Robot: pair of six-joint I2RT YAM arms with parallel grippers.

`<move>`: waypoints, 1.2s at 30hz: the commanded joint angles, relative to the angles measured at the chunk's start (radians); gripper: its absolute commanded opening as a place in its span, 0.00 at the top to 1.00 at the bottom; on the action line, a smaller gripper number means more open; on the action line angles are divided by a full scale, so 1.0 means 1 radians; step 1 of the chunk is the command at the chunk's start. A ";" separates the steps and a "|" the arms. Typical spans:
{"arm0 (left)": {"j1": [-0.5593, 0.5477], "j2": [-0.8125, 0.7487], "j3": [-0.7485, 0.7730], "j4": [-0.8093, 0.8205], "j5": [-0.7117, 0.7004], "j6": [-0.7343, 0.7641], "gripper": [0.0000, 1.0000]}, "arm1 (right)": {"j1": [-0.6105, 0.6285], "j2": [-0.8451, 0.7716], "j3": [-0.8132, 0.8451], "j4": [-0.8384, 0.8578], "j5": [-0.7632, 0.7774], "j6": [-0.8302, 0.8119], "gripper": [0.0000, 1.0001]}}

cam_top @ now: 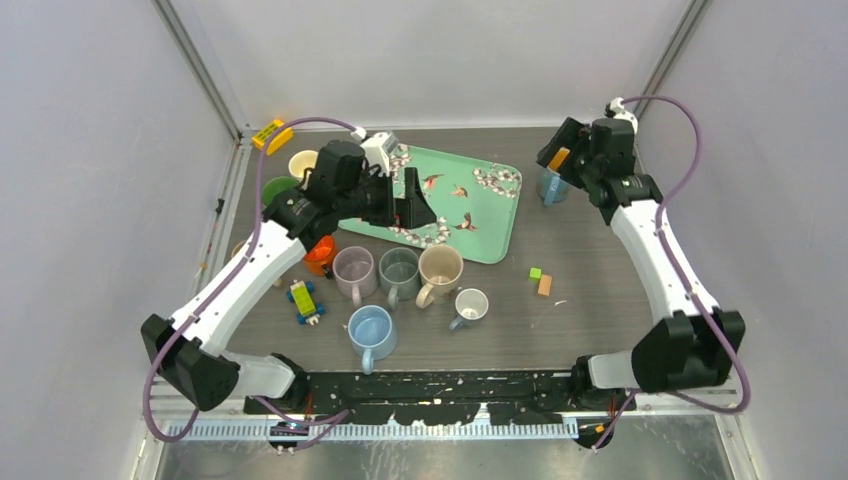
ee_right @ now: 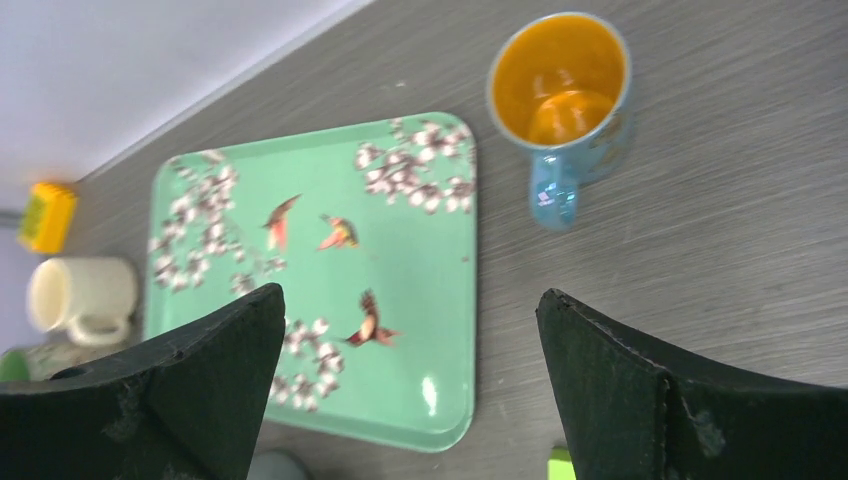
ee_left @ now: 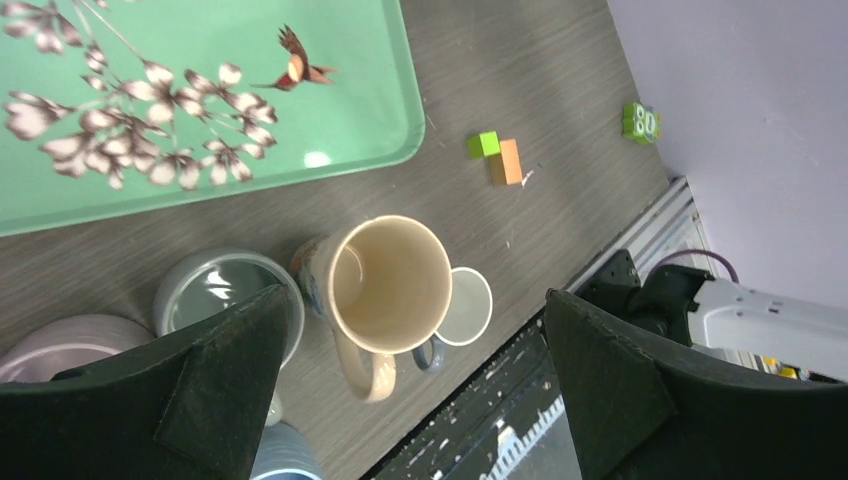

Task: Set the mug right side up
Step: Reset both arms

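Note:
Every mug I see stands with its opening up. A light blue mug with an orange inside (cam_top: 550, 186) stands at the back right and shows in the right wrist view (ee_right: 560, 80). My right gripper (cam_top: 556, 160) (ee_right: 410, 292) hangs open and empty above it. In front of the tray stand a lilac mug (cam_top: 354, 268), a grey-green mug (cam_top: 399, 268) (ee_left: 215, 285), a beige mug (cam_top: 440, 268) (ee_left: 390, 285), a small white mug (cam_top: 471, 304) (ee_left: 468, 305) and a blue mug (cam_top: 371, 328). My left gripper (cam_top: 410, 205) (ee_left: 415, 295) is open and empty, high above the tray.
A mint tray with birds (cam_top: 490, 215) (ee_left: 200, 60) (ee_right: 430, 330) lies at the back centre. A cream mug (cam_top: 303, 163) (ee_right: 80, 290), a green mug (cam_top: 278, 188), an orange mug (cam_top: 320, 255) and a yellow block (cam_top: 272, 133) are at the left. Small green and orange blocks (cam_top: 540, 280) (ee_left: 497, 155) lie right of the mugs. A toy car (cam_top: 305, 300) lies front left.

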 commanded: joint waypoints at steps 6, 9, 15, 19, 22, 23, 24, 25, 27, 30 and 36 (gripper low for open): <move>-0.003 -0.115 -0.028 0.023 -0.144 0.039 0.00 | 0.130 -0.298 -0.119 0.091 -0.157 0.068 0.00; -0.003 -0.139 -0.049 0.032 -0.171 0.036 0.00 | 0.190 -0.356 -0.133 0.096 -0.159 0.075 0.00; -0.003 -0.179 -0.077 0.032 -0.238 0.015 0.00 | 0.249 -0.412 -0.151 0.125 -0.224 0.087 0.00; -0.003 -0.203 -0.081 0.005 -0.294 0.007 0.00 | 0.251 -0.435 -0.145 0.115 -0.204 0.060 0.00; -0.004 -0.227 -0.093 -0.004 -0.308 0.004 0.00 | 0.249 -0.438 -0.133 0.115 -0.201 0.046 0.00; -0.003 -0.232 -0.098 -0.003 -0.309 0.005 0.00 | 0.250 -0.437 -0.129 0.116 -0.202 0.046 0.00; -0.003 -0.238 -0.103 -0.002 -0.308 0.005 0.00 | 0.250 -0.436 -0.128 0.117 -0.201 0.046 0.00; -0.002 -0.243 -0.106 -0.001 -0.308 0.005 0.00 | 0.251 -0.434 -0.127 0.118 -0.199 0.046 0.00; -0.002 -0.248 -0.106 -0.002 -0.308 0.007 0.00 | 0.250 -0.431 -0.128 0.120 -0.195 0.048 0.00; -0.002 -0.248 -0.101 -0.005 -0.309 0.015 0.00 | 0.251 -0.427 -0.129 0.118 -0.192 0.054 0.00; -0.003 -0.248 -0.095 -0.012 -0.309 0.040 0.00 | 0.250 -0.432 -0.118 0.097 -0.169 0.047 0.00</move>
